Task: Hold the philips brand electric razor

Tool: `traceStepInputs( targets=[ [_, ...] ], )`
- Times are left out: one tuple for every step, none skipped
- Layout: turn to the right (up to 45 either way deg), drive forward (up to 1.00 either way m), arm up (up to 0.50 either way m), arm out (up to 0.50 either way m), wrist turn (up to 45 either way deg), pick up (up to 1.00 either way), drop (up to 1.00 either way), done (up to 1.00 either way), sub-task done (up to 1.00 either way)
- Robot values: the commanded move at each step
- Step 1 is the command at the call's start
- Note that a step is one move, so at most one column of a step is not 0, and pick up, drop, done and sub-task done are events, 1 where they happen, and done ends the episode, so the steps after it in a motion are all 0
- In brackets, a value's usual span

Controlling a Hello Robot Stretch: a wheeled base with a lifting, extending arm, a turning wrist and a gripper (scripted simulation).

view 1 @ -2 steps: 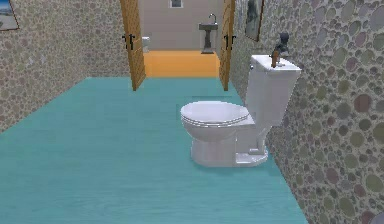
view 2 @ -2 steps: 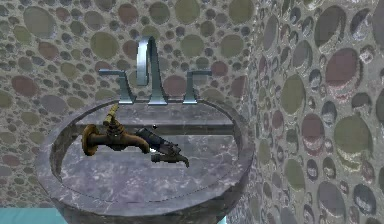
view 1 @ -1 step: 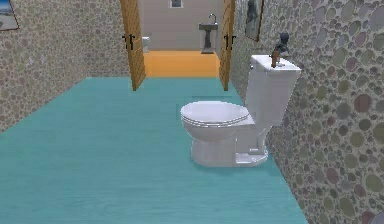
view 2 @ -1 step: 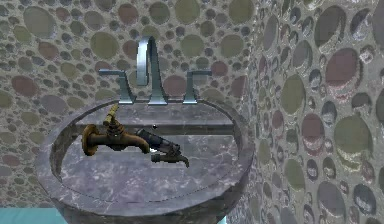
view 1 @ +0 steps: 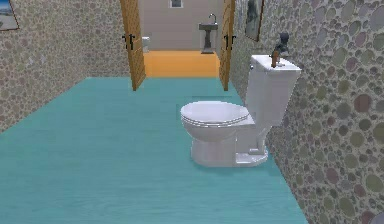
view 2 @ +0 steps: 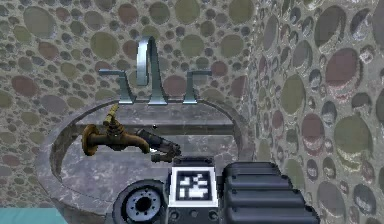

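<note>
Arm: the dark ribbed bar rises from the arm side view's bottom edge. A white square marker stands at its far end, with a round dark wrist part left of that.
Gripper: its dark body reaches up and to the view's left, over the sink basin.
Jaws: I cannot tell how they stand. I also cannot tell whether the gripper holds anything, because its far end runs into a shape lying in the basin.
Thing in view: a long brown-and-black thing lies in the basin at the gripper's far end. Its outline suits a brass tap, not a razor, but it cannot be cleanly separated from the fingers.
Long axis: it runs roughly across the arm side view. The bronze-brown end points to the view's left, the black end lies toward the gripper, and a small stub sticks up near the brown end.
Basin: a rounded bowl of mottled grey stone with a thick rim.
Faucet: polished metal, a tall arched spout between two flat cross handles, at the back of the basin.
Walls: set with round pebbles in grey, brown and green.
Forward view: a glossy white toilet with its lid down stands on a teal floor.
Tank top: a small dark and reddish object stands upright on it, too small to name.
Doorway: wooden doors stand ajar, with an orange floor and a pedestal washbasin beyond.
</note>
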Motion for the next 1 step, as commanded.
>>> traceStepInputs(
  targets=[
    [0.0, 0.0, 0.0, 0.2, 0.0, 0.0, 0.0, 0.0, 0.0]
  ],
)
